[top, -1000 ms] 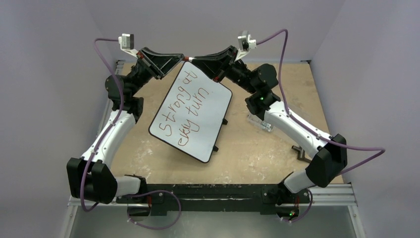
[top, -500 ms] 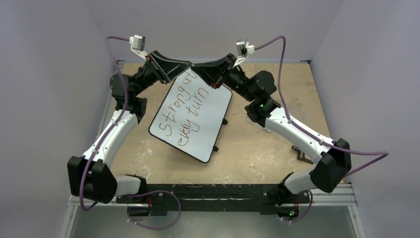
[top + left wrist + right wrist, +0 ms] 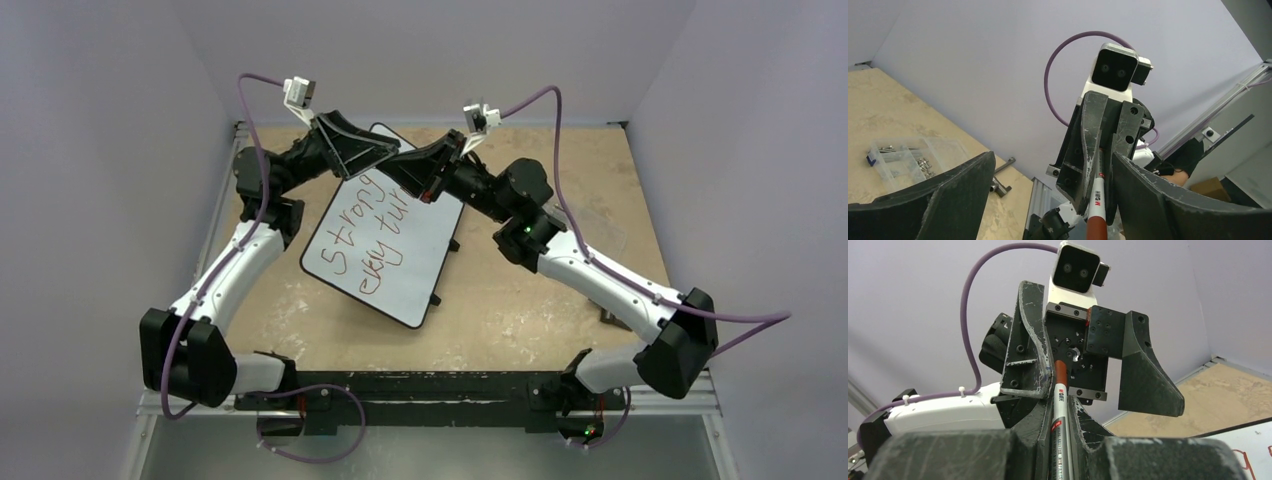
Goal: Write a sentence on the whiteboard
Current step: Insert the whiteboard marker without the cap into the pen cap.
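The whiteboard (image 3: 420, 262) lies slanted mid-table, with the reddish-brown sentence (image 3: 368, 236) across it; a corner of the whiteboard (image 3: 1248, 450) shows low in the right wrist view. Above its far end the two grippers meet nose to nose. My right gripper (image 3: 388, 172) (image 3: 1059, 405) is shut on a red-and-white marker (image 3: 1062, 435) (image 3: 1096, 200), whose red end points into the other hand. My left gripper (image 3: 395, 152) (image 3: 1053, 157) is open, its fingers (image 3: 1148, 375) spread on either side of the marker's end. From above the grippers hide the marker.
A small clear plastic box (image 3: 900, 157) of metal bits sits on the wooden tabletop to the right, with a dark metal tool (image 3: 1000, 175) (image 3: 605, 310) nearby. Purple walls close in the table on three sides.
My left gripper has opened and let go of the marker, which stays in the right gripper. Both grippers have shifted, mainly toward the near side, over the board's far end.
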You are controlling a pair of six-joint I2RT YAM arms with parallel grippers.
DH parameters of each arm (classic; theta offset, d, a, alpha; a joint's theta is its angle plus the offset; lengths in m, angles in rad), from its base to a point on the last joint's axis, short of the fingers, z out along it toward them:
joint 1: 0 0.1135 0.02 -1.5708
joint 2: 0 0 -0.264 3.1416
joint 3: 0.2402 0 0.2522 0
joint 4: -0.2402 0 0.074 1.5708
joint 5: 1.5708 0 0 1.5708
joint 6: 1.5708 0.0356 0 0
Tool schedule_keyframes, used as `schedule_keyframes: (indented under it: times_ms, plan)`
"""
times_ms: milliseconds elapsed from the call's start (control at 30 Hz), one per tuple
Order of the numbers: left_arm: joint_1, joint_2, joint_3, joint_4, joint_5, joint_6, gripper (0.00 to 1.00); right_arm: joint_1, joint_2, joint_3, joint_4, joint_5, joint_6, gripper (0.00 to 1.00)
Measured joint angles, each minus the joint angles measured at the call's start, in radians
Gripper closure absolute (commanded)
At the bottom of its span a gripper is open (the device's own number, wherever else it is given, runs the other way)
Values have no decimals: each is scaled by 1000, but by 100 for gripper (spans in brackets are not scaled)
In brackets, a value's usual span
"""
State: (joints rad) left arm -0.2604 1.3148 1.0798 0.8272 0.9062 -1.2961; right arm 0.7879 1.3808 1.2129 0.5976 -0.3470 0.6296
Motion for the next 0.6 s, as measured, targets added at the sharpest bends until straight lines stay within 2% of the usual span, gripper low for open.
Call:
schedule_keyframes:
  times_ms: [167,400,600]
  plan:
    - [-3,16,-18,60,26,-47,0,16,-40,-10,-79,71,-6,100]
    - [-12,68,-33,269,112,-186,0,3,-76,-34,-212,249,-19,100]
    - [-9,79,-42,308,121,-219,0,4,-125,-42,-271,300,-37,100]
